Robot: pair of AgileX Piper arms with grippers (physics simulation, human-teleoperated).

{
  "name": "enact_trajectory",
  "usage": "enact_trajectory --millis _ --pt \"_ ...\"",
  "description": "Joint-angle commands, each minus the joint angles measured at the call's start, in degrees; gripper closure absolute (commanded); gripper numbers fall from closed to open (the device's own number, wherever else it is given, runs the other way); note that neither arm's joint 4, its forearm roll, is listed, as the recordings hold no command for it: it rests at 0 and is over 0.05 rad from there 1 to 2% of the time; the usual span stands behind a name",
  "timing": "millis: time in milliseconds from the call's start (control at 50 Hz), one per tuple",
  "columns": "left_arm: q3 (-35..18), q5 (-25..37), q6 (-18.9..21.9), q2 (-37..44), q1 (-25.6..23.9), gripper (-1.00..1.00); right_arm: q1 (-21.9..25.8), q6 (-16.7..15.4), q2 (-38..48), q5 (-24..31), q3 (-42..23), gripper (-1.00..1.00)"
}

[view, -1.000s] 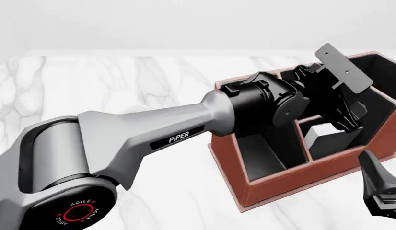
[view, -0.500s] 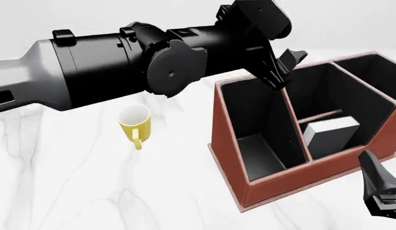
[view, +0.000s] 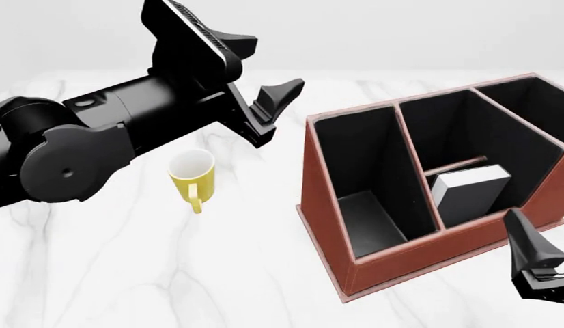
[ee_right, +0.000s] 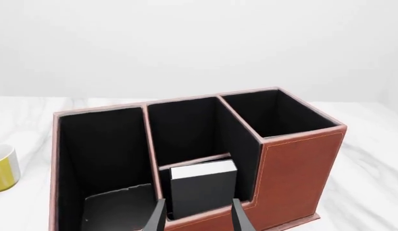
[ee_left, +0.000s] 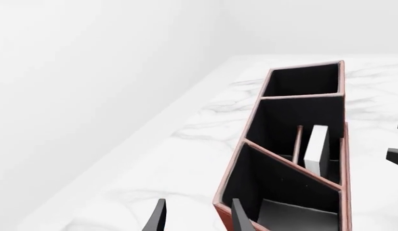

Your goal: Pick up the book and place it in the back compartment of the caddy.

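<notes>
The left pincer (view: 263, 102) hangs open and empty above the marble worktop (view: 127, 273), well left of the caddy (view: 401, 253). The book (view: 469, 195) stands in the near small cell (ee_right: 202, 192), page edges up, beside the low divider (view: 455, 166). The right pincer (ee_right: 193, 216), fingers parted and holding nothing, sits just outside that cell's low wall, largely cut off at the frame edge. A yellow mug (view: 192, 176) stands below the left arm.
</notes>
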Motion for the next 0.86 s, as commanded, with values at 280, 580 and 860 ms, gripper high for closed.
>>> enact_trajectory --millis 280,580,860 --pt "4.97 -3.15 -1.80 -3.16 2.00 -1.00 5.16 -3.47 4.03 18.00 -35.98 -1.00" --pt "7.39 -6.23 -3.34 -2.71 2.25 -1.00 4.03 -7.84 1.50 41.53 -87.55 -1.00" --pt "10.89 -13.32 -6.09 0.25 3.48 -1.00 -16.10 6.77 -4.22 34.27 -65.14 -1.00"
